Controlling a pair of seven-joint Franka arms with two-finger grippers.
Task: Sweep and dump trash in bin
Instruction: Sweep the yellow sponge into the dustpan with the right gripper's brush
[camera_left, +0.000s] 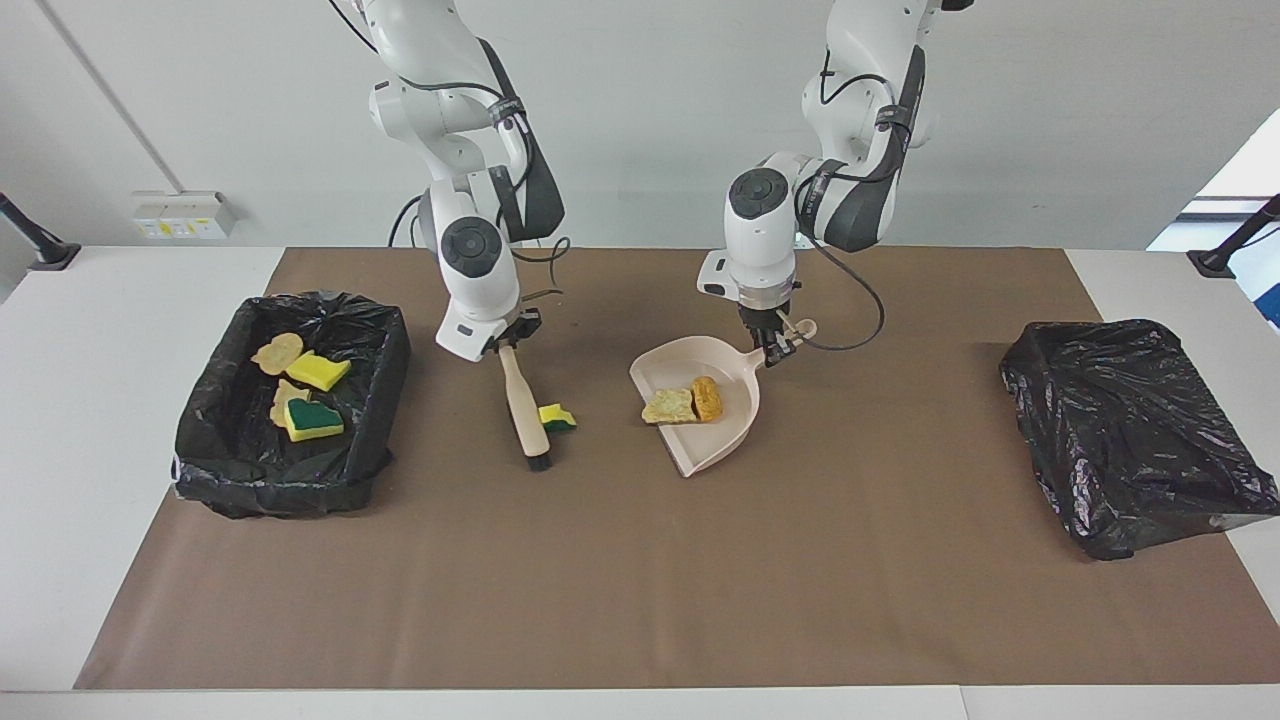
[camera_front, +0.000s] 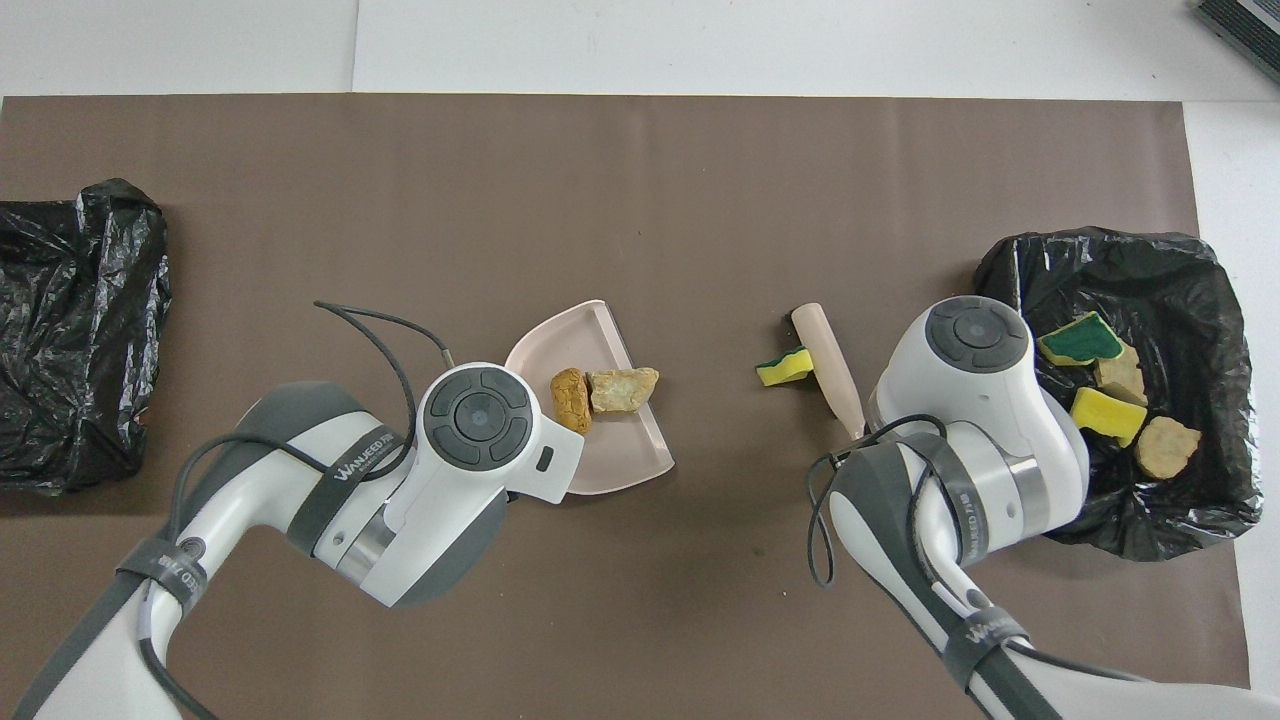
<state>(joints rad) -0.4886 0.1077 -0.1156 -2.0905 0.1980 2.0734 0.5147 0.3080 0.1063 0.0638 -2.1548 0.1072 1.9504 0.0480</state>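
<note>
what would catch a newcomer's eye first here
Mid-table, the right gripper holds a brush against a yellow-and-green sponge scrap, while the left gripper holds a pink dustpan carrying two bread-like lumps. At the right arm's end, a black-lined bin already holds four scraps.

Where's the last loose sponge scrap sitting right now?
The small yellow-and-green sponge scrap lies on the brown mat, against the beige-handled brush, between the black-lined bin holding scraps and the pale pink dustpan.
</note>
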